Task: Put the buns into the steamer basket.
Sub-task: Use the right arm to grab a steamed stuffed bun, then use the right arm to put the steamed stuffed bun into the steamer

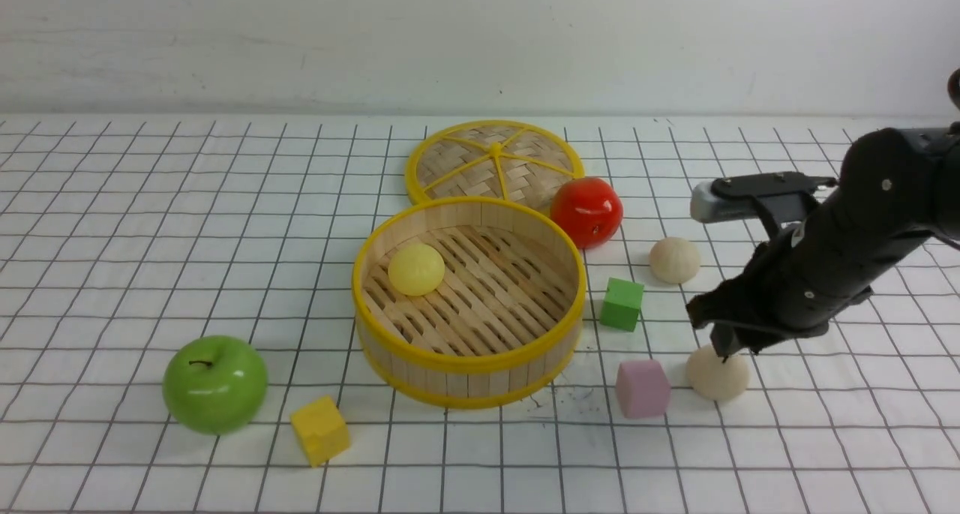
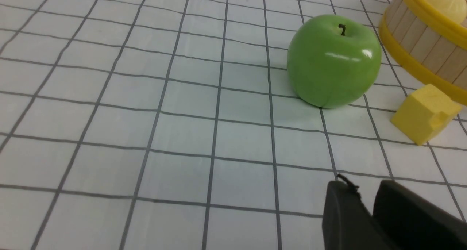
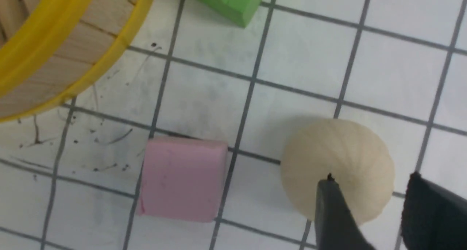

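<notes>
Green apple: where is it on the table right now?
In the front view, the green apple sits on the left, just left of the yellow cube.

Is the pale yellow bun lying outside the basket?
No, the yellow bun sits on the slatted floor inside the basket.

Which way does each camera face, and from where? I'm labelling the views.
Front: between the arms, facing forward over basket and lid; right arm shows.
Left wrist: on the left arm, facing green apple; its jaws show.
Right wrist: on the right arm, facing down at a bun; its jaws show.
Front and right wrist share the pink cube.
</notes>
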